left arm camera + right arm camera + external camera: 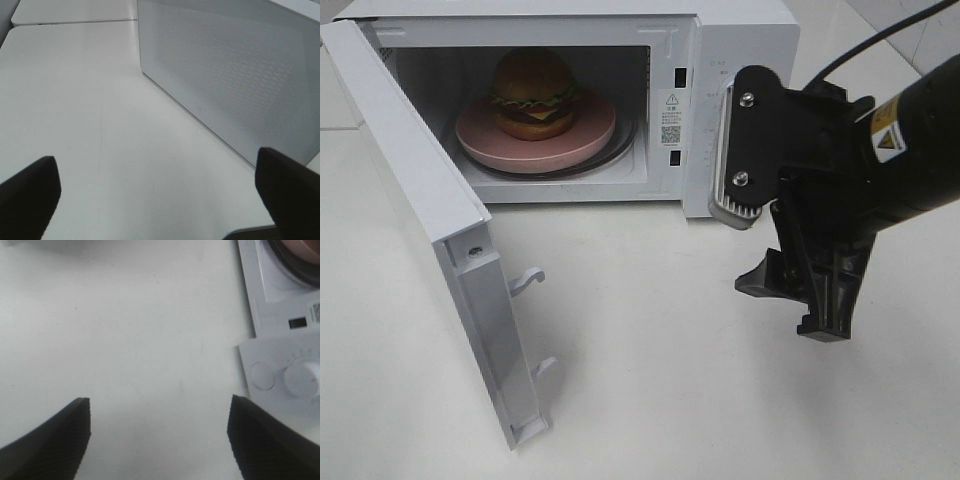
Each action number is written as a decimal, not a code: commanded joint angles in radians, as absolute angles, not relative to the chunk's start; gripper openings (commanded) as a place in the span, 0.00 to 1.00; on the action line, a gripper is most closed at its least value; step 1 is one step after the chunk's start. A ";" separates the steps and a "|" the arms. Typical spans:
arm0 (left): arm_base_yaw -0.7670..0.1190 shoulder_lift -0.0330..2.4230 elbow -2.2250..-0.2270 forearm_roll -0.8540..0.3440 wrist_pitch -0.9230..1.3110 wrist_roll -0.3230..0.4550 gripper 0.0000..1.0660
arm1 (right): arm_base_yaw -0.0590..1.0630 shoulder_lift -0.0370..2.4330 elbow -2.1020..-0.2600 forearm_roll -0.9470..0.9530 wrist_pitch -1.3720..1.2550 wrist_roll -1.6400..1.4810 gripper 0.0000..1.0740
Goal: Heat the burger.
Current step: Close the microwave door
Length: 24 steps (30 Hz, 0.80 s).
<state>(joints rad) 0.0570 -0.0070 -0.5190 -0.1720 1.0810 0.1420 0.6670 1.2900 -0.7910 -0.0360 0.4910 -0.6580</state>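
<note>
The burger (532, 93) is seen upright on the pink plate (480, 142), and both are set inside the cavity of the microwave (740, 30), roughly centred on its turntable. Loading is therefore judged to be done, while closing and starting are not yet done. The door (410, 170) is swung wide on its hinge at the left side of the cavity, its free edge, with the latch hooks (525, 281), pointing out over the white table (650, 390). The right gripper (782, 308) is held above the table just in front of the control panel, to the right of the burger and of the cavity; its fingers are spread apart and nothing is held between them. In its wrist view a dial and a flat round button are seen close by. The left gripper (157, 195) is not shown in the high view; in its own wrist view its fingers are likewise spread and empty, and a white perforated panel (235, 75) is faced, which is taken to be the outer face of the door, though this cannot be told for certain. If so, the door's outer face lies near the left gripper and well apart from the right one, so the closing push is judged to belong to the left arm, and the dial and button to the right.
</note>
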 commanded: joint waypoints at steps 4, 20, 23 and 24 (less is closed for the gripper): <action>0.058 -0.023 -0.519 -0.177 1.076 0.134 0.92 | 0.670 1.170 -0.770 -0.035 0.623 -0.372 0.68; 0.058 -0.023 -0.519 -0.177 1.076 0.134 0.92 | 0.670 0.992 -0.770 -0.035 0.881 -0.127 0.68; 0.058 -0.023 -0.519 -0.177 1.076 0.134 0.92 | 0.670 0.971 -0.770 -0.035 0.923 -0.104 0.68; 0.058 -0.023 -0.519 -0.177 1.076 0.134 0.92 | 0.670 0.958 -0.770 -0.035 0.950 -0.091 0.68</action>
